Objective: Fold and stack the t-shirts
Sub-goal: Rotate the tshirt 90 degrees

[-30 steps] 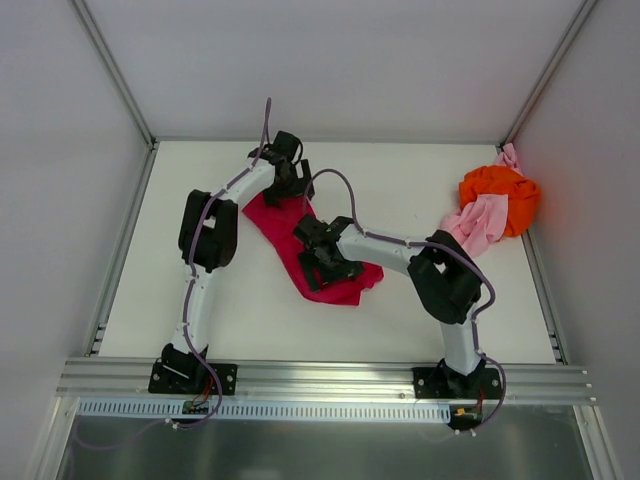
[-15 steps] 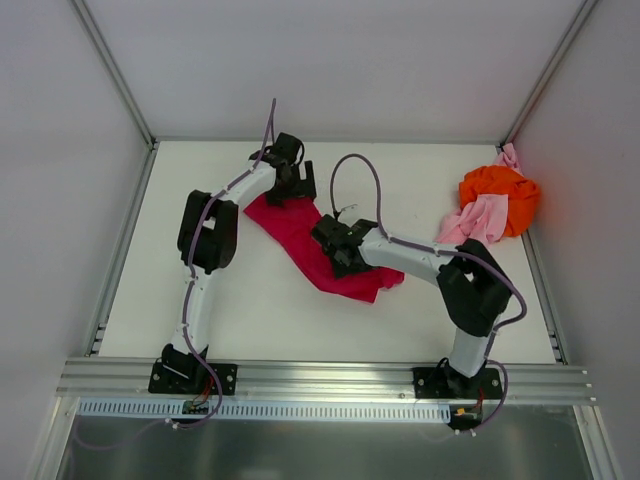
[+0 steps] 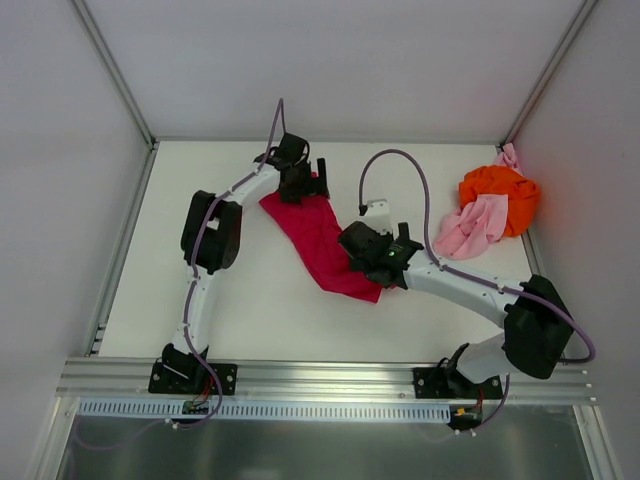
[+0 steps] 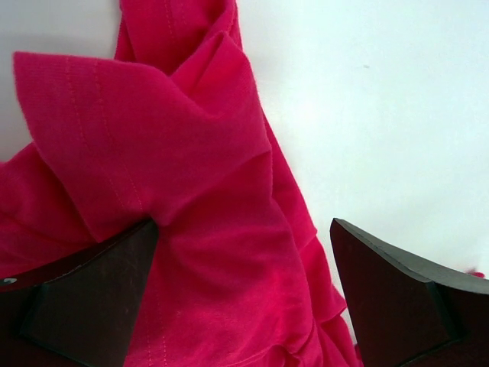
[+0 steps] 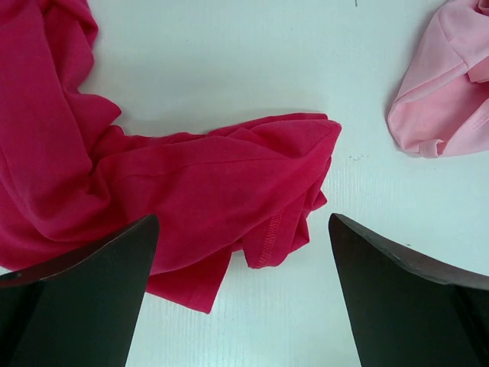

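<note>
I am pressing my left gripper (image 4: 244, 229) down on the cloth with its pads (image 4: 84, 298) spread wide and pinching nothing, and the far end of the crimson t-shirt (image 4: 191, 191) is bunching between and beneath them. My right gripper (image 5: 243, 222) is gaping just as wide, also clamped on nothing, and is looking down on the shirt's near end, where a stitched hem is curling under a loose flap. I am judging that the step in hand is spreading this shirt flat before any fold. To do it well I am aiming each gripper at one outer edge rather than the heap, planning to take a single layer; then I am meaning to draw the two ends apart low over the table (image 3: 250, 300) so the twist pulls out. The shirt is lying mid-table as a crumpled slanting band, ridged and doubled on itself, and looking thin and limp. The orange t-shirt (image 3: 500, 195) and the pale pink t-shirt (image 3: 475, 225) are sitting heaped together, touching, at the far right, well apart from the crimson one and not yet folded.
</note>
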Robot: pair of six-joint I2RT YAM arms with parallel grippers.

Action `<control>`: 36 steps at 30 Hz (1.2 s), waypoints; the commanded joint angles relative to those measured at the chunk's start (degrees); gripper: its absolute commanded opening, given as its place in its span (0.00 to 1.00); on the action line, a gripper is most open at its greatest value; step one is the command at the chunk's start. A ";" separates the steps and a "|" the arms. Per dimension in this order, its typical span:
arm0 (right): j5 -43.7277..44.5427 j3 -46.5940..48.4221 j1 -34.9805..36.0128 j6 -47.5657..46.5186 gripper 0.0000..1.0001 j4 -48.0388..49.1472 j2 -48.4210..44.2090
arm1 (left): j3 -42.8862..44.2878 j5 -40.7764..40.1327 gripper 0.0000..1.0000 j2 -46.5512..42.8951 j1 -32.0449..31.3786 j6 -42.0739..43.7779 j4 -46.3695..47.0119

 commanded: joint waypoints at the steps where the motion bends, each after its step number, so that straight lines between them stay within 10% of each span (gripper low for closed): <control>1: 0.81 1.00 0.15 -0.01 1.00 1.54 0.58 | 2.28 5.74 0.99 2.63 -2.66 -0.70 1.09; 24: 6.79 17.69 4.97 8.68 1.00 -27.09 26.59 | 15.20 8.12 0.99 10.10 -0.29 -3.86 -0.76; 36: -15.45 5.40 11.05 1.40 1.00 -10.76 14.83 | 15.21 9.44 0.99 9.84 0.41 -4.65 -0.23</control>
